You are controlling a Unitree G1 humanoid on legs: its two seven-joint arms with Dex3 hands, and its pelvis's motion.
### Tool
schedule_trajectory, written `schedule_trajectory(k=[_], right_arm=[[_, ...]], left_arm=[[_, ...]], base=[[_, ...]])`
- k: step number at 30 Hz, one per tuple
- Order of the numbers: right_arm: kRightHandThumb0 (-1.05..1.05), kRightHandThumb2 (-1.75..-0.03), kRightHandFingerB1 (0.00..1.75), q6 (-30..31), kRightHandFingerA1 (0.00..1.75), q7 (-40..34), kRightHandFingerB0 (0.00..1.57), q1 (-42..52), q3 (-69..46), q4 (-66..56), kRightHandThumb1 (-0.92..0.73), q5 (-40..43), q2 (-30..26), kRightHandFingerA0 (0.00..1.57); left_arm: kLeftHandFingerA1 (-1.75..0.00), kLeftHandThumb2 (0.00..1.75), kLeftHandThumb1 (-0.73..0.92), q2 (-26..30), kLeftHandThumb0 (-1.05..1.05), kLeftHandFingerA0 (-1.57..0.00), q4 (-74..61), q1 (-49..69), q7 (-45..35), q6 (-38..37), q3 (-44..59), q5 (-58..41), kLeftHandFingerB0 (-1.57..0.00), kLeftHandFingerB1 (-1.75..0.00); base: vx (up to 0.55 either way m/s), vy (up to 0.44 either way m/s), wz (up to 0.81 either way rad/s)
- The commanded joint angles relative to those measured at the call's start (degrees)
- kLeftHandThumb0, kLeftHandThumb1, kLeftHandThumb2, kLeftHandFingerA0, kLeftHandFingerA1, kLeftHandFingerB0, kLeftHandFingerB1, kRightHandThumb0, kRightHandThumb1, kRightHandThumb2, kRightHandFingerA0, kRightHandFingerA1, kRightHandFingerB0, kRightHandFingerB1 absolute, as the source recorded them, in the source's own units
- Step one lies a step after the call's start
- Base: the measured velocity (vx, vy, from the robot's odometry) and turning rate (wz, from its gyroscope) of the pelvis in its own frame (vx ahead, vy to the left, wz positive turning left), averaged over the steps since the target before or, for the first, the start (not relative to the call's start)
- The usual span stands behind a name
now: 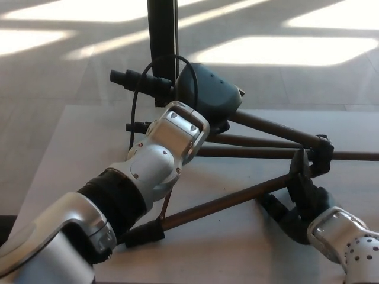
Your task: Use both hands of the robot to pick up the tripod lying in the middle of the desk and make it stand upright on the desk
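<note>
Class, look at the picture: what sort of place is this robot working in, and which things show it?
Probably an indoor lab or office: a plain desk, a smooth floor with window light patches, and a tripod lying on the desk.
</note>
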Motion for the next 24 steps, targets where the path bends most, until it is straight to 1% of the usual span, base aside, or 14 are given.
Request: schedule_trajectory(k=[1, 2, 5, 8, 9, 10, 11, 12, 14, 15, 16, 17, 18, 24], right_arm=[[-1.02, -0.74, 0.03, -0.8, 0.17, -3.3, 0.00, -2.5, 2.0, 7.9, -0.52, -3.3, 1.0, 0.00], [-0.88, -0.96, 0.48, -0.1, 0.51, -0.1, 0.02, -2.9, 4.7, 9.9, -0.48, -5.1, -0.7, 0.00], [-0.94, -0.96, 0.60, -2.0, 0.59, 5.4, 0.07, -4.2, 11.6, 14.5, -0.52, -9.7, -4.2, 0.03], [-0.85, -1.00, 0.59, -4.9, 0.55, 1.1, 0.08, -7.4, 9.2, 19.3, -0.56, -8.5, -3.3, 0.01], [-0.71, -0.96, 0.36, -10.4, 0.63, 14.5, 0.00, -4.1, 22.1, 17.6, -0.92, -16.9, -8.1, 0.00], [-0.71, -0.96, 0.36, -12.8, 0.63, 20.2, 0.00, -2.6, 27.8, 16.9, -0.92, -20.3, -10.2, 0.00], [-0.46, -0.59, 0.78, -13.7, 1.15, 11.1, 0.25, -3.3, 17.8, 16.4, -0.67, -12.2, -5.1, 0.36], [-0.44, -0.66, 0.97, -15.3, 1.25, -3.1, 0.44, -4.4, 1.7, 15.4, -0.67, 0.6, 3.2, 0.61], [-0.47, -0.69, 1.03, -16.0, 1.29, -3.9, 0.45, -4.6, -0.1, 15.0, -0.72, 1.1, 4.3, 0.62], [-0.45, -0.73, 0.98, -16.9, 1.24, -4.9, 0.49, -4.6, -0.1, 14.5, -0.72, -0.2, 4.8, 0.60], [-0.34, -0.94, 0.90, -19.3, 1.17, -7.5, 0.54, -5.1, 0.0, 15.1, -0.55, -2.6, 5.4, 0.54], [-0.34, -0.94, 0.90, -19.8, 1.17, -8.0, 0.54, -5.3, 0.0, 15.6, -0.55, -3.1, 5.4, 0.54], [-0.34, -0.82, 0.86, -21.3, 1.44, -8.9, 0.66, -7.7, -1.5, 19.7, -0.56, -2.7, 4.1, 0.77], [-0.37, -0.71, 0.92, -23.5, 1.37, -9.6, 0.71, -12.8, -1.7, 28.8, -0.58, -5.0, -0.3, 0.76]], left_arm=[[-1.60, 0.78, 0.72, -1.0, -0.36, -0.93, -1.6, -2.4, -0.6, 1.4, 1.4, 0.8, -0.82, -1.23], [-1.65, 0.76, 0.65, -1.3, -0.34, -0.92, -1.7, -3.1, -1.4, 1.7, 1.7, 0.6, -0.82, -1.12], [-1.69, 0.80, 0.61, -2.7, -0.29, -0.92, -2.0, -3.3, -1.2, 2.6, 3.0, -0.2, -0.83, -1.14], [-1.69, 0.79, 0.61, -3.4, -0.28, -0.91, -2.1, -3.6, -3.2, 3.1, 3.5, -0.4, -0.82, -1.17], [-1.64, 0.78, 0.57, -3.5, -0.25, -0.96, -2.0, -3.3, -2.6, 2.9, 3.5, -0.4, -0.87, -1.04], [-1.64, 0.78, 0.57, -3.6, -0.25, -0.96, -2.0, -3.1, -2.5, 2.8, 3.5, -0.4, -0.87, -1.04], [-1.61, 0.77, 0.62, -3.5, -0.29, -0.92, -2.1, -2.7, -2.6, 2.8, 3.2, -0.1, -0.84, -0.92], [-1.29, 0.99, 0.49, -3.4, -0.33, -1.17, -2.2, -2.2, -2.5, 3.0, 2.9, 0.3, -0.83, -0.91], [-1.61, 0.79, 0.64, -3.4, -0.32, -0.94, -2.1, -2.0, -2.2, 3.3, 3.0, 0.4, -0.85, -1.02], [-1.29, 1.02, 0.52, -3.4, -0.35, -1.18, -2.1, -2.0, -2.2, 3.2, 3.0, 0.4, -0.89, -1.04], [-1.66, 0.80, 0.64, -3.4, -0.32, -0.94, -2.1, -1.7, -2.3, 3.2, 3.1, 0.3, -0.83, -1.24], [-1.66, 0.80, 0.64, -3.4, -0.32, -0.94, -2.1, -1.6, -2.3, 3.2, 3.1, 0.2, -0.83, -1.24], [-1.65, 0.79, 0.66, -3.5, -0.32, -0.92, -2.0, -1.4, -2.5, 3.5, 3.4, -0.1, -0.84, -1.28], [-1.60, 0.76, 0.67, -3.4, -0.33, -0.91, -2.9, -0.8, -3.7, 3.8, 3.7, -0.3, -0.79, -0.97]], base=[[0.00, 0.000, 0.00], [0.00, 0.000, 0.00], [0.00, 0.000, 0.00], [0.00, 0.000, 0.00], [0.00, 0.000, 0.00], [0.00, 0.000, 0.00], [0.00, 0.000, 0.00], [0.00, 0.000, 0.00], [0.00, 0.000, 0.00], [0.00, 0.000, 0.00], [0.00, 0.000, 0.00], [0.00, 0.000, 0.00], [0.00, 0.000, 0.00], [0.00, 0.000, 0.00]])
